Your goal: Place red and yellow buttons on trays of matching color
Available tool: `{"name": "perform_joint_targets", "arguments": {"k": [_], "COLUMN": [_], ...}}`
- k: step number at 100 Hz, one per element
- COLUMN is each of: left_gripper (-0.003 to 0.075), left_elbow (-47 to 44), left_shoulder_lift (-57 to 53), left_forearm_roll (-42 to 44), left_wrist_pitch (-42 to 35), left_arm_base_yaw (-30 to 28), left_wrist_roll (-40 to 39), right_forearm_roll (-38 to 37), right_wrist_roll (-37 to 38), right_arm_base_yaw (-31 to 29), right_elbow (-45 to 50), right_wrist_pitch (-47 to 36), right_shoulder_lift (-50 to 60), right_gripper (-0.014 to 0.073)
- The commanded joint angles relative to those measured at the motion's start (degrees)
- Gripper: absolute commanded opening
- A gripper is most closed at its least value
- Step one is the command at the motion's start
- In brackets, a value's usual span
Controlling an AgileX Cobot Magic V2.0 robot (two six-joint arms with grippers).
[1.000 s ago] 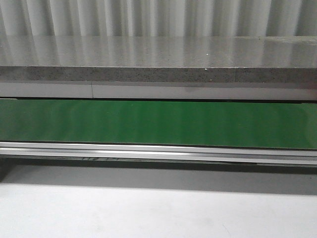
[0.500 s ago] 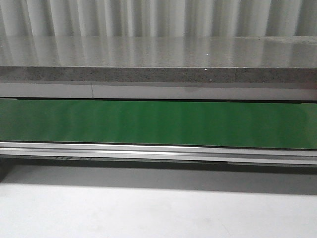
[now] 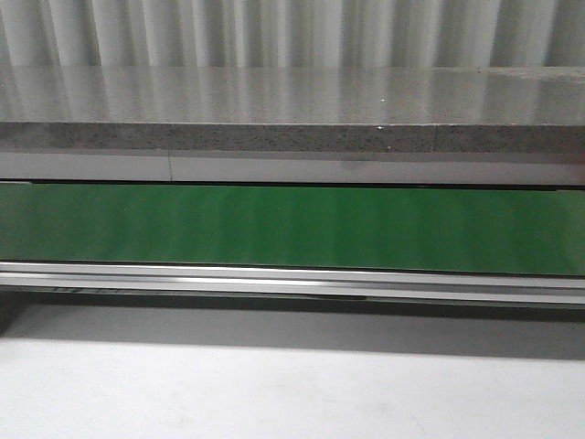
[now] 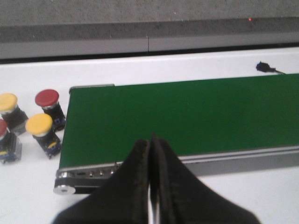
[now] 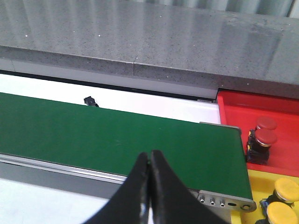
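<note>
Left gripper [image 4: 150, 186] and right gripper [image 5: 149, 186] jaws are clenched, nothing held, above the green belt [image 3: 292, 227]. Two red buttons [image 5: 264, 136] are seated in the red tray [image 5: 280, 112].

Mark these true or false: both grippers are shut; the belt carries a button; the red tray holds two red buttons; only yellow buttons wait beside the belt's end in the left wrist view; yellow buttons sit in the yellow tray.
1. Both grippers are shut. True: the left gripper and right gripper have fingers pressed together, holding nothing.
2. The belt carries a button. False: it is bare in all views.
3. The red tray holds two red buttons. True.
4. Only yellow buttons wait beside the belt's end. False: a red one stands there too.
5. Yellow buttons sit in the yellow tray. True.
</note>
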State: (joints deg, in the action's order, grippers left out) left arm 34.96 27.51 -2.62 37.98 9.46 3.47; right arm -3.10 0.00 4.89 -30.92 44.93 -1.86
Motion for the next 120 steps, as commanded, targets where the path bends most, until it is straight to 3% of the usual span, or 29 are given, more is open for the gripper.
{"name": "perform_joint_targets", "arguments": {"k": [1,21,27,36,56,65,80,87,120], "left_gripper": [-0.002,-0.0021,-0.0021,-0.002,-0.0013,0.0082,0.0426,0.052,0.0471], "left_elbow": [1.3,1.3,1.9,3.3,8.5,11.0,14.6,16.5,27.3], "left_shoulder_lift": [1.1,3.1,4.7,8.5,19.8,24.3,31.2,34.4,51.7], "left_forearm_roll": [-0.5,2.6,5.2,9.9,10.0,8.8,8.7,8.6,5.3], "left_wrist_pitch": [-7.2,-8.6,-9.2,-8.6,-5.9,-6.1,-5.8,-4.9,4.0], "left_arm_base_yaw": [0.5,0.4,0.2,-1.5,-8.0,-10.4,-13.0,-14.2,-21.1], "left_wrist_roll": [-0.3,-0.6,-5.4,-13.2,-14.8,-14.8,-14.8,-15.3,-16.9], "right_forearm_roll": [0.0,0.0,0.0,0.0,0.0,0.0,0.0,0.0,0.0], "right_wrist_roll": [-0.5,-0.5,-0.5,-0.5,-0.5,-0.5,-0.5,-0.5,-0.5], "right_arm_base_yaw": [0.0,0.0,0.0,0.0,0.0,0.0,0.0,0.0,0.0], "right_elbow": [-1.0,-1.0,-1.0,-1.0,-1.0,-1.0,-1.0,-1.0,-1.0], "right_wrist_pitch": [-3.8,-3.8,-3.8,-3.8,-3.8,-3.8,-3.8,-3.8,-3.8], "right_shoulder_lift": [-0.8,-0.8,-0.8,-0.8,-0.8,-0.8,-0.8,-0.8,-0.8], "right_gripper": [-0.0066,-0.0066,-0.0066,-0.0066,-0.0066,-0.0066,-0.0066,-0.0066,-0.0066]}}
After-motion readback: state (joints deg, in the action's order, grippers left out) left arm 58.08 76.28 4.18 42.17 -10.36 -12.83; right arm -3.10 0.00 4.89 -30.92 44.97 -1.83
